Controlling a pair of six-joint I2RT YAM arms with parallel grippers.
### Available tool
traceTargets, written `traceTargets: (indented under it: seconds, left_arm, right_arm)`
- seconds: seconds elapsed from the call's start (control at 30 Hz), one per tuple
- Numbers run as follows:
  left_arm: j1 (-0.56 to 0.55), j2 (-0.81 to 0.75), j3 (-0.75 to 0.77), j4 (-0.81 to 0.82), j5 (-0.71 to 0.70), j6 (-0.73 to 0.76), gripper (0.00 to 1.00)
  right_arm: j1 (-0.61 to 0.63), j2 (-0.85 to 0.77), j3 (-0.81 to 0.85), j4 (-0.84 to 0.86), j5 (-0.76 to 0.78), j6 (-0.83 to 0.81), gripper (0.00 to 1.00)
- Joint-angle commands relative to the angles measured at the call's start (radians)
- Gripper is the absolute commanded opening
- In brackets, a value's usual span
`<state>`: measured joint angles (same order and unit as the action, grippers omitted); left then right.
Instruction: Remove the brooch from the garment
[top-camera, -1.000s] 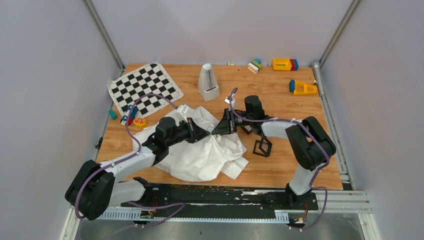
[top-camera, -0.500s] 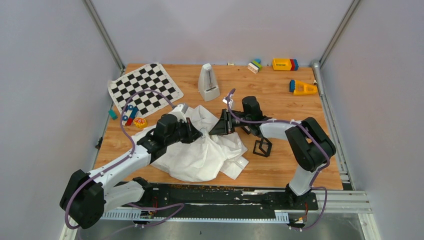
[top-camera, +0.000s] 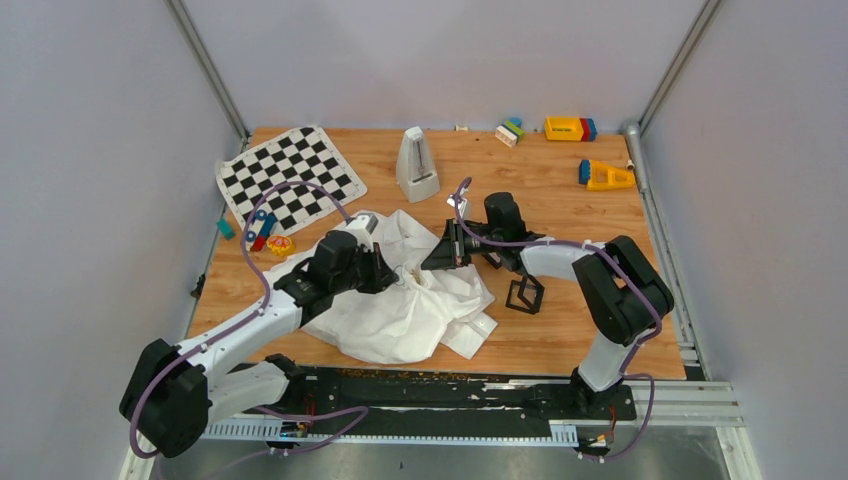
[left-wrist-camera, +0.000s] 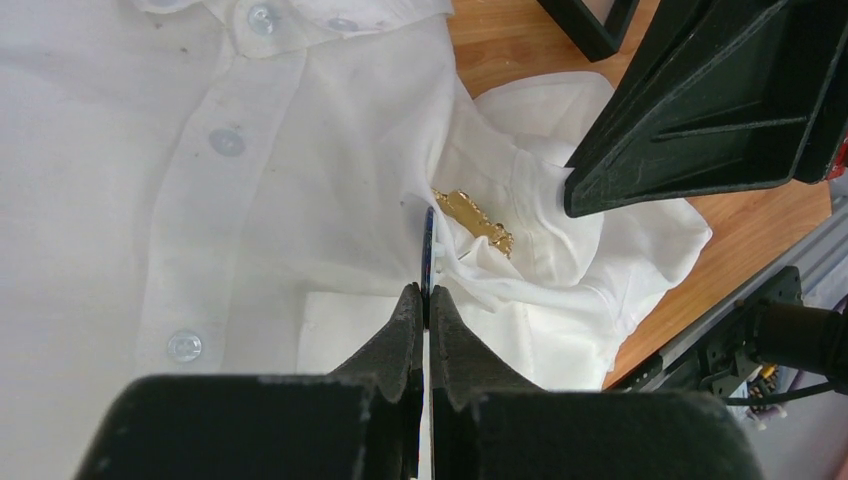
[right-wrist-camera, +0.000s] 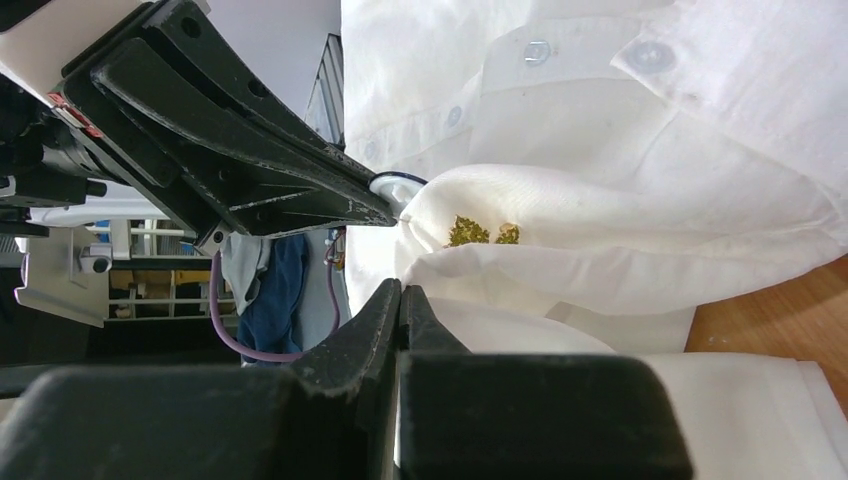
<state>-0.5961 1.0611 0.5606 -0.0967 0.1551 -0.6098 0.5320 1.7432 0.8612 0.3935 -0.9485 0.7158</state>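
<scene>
The white garment (top-camera: 400, 310) lies crumpled on the wooden table between the two arms. The gold brooch (left-wrist-camera: 475, 222) sits on a raised fold of it and also shows in the right wrist view (right-wrist-camera: 480, 232). My left gripper (top-camera: 395, 272) is shut on a thin clear disc with a dark rim, held edge-on against the cloth just left of the brooch. My right gripper (top-camera: 428, 264) is shut, pinching the cloth fold (right-wrist-camera: 520, 300) just below the brooch. The two grippers face each other tip to tip, a short gap apart.
A black-and-white chequered mat (top-camera: 290, 178) lies at the back left, with small coloured toys (top-camera: 265, 235) beside it. A white metronome-shaped object (top-camera: 417, 165) stands behind the garment. Black wire cube frames (top-camera: 525, 294) sit right of it. Yellow toy blocks (top-camera: 570, 128) lie at the back right.
My left gripper has drawn back to the left, away from the right gripper, so the gap between the tips has widened. The right gripper has stayed almost still.
</scene>
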Motion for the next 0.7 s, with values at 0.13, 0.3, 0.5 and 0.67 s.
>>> traceTargets:
  seconds: [0.13,0.3,0.5,0.67]
  left_arm:
    - [-0.005,0.055,0.091,-0.116,-0.011,0.070,0.00]
    - [-0.005,0.075,0.106,-0.177,-0.011,0.085,0.00]
    - [-0.004,0.036,0.149,-0.294,-0.051,0.093,0.00]
    - [0.001,-0.005,0.176,-0.306,0.028,0.090,0.00]
  right_arm:
    - [-0.019,-0.113,-0.007,0.021,0.053,-0.028,0.00]
    - [-0.054,-0.165,-0.058,0.045,0.110,-0.008,0.00]
    - [-0.089,-0.182,-0.085,0.051,0.139,0.013,0.00]
    - [-0.090,-0.181,-0.089,0.074,0.117,0.007,0.36]
